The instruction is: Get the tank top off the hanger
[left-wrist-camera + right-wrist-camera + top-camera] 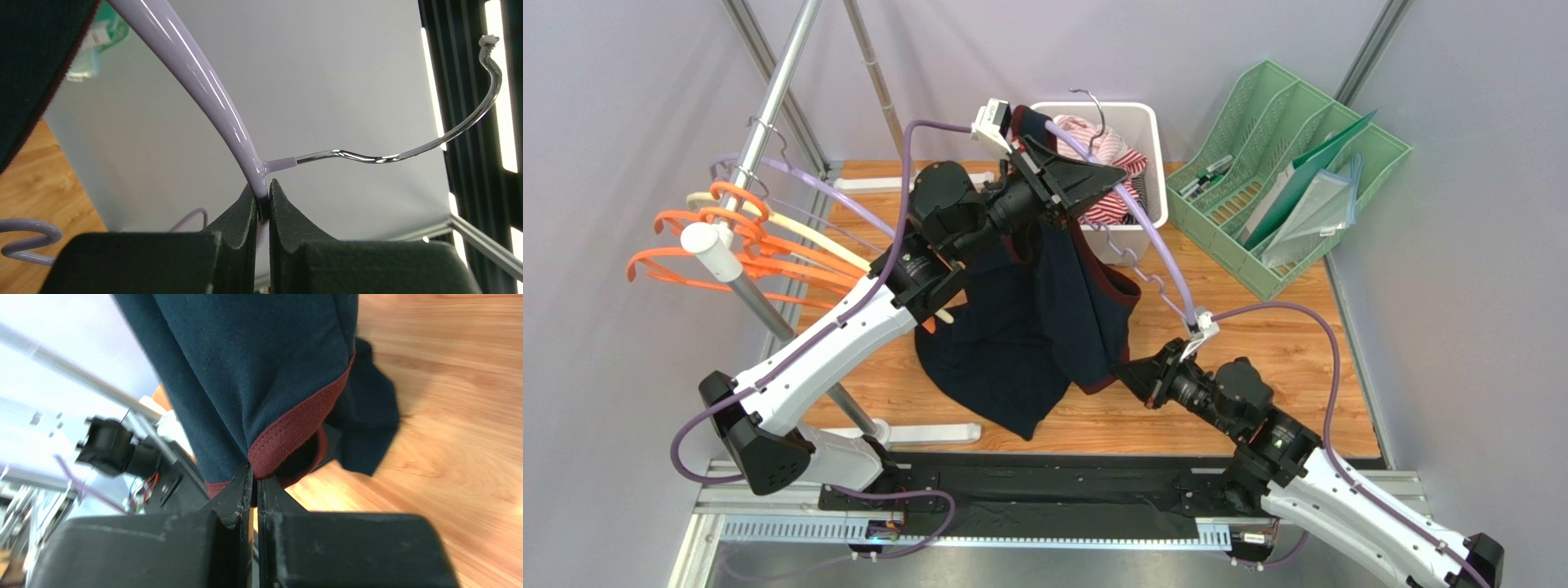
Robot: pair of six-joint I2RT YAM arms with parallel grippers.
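Both sets of fingers are clenched on something. The left fingers point(244, 217) pinch the lilac hanger point(202, 79) at its neck, just below where the metal hook point(393, 156) joins, and hold it raised above the worktop point(1284, 355). The right fingers point(238, 493) are pressed together on the maroon-trimmed edge of the navy tank top point(1063, 306). It hangs from the hanger, its lower part bunched on the wood.

Left: orange hangers point(670, 221); rear: white bin point(1124, 109); right: green file organizer point(1369, 153).
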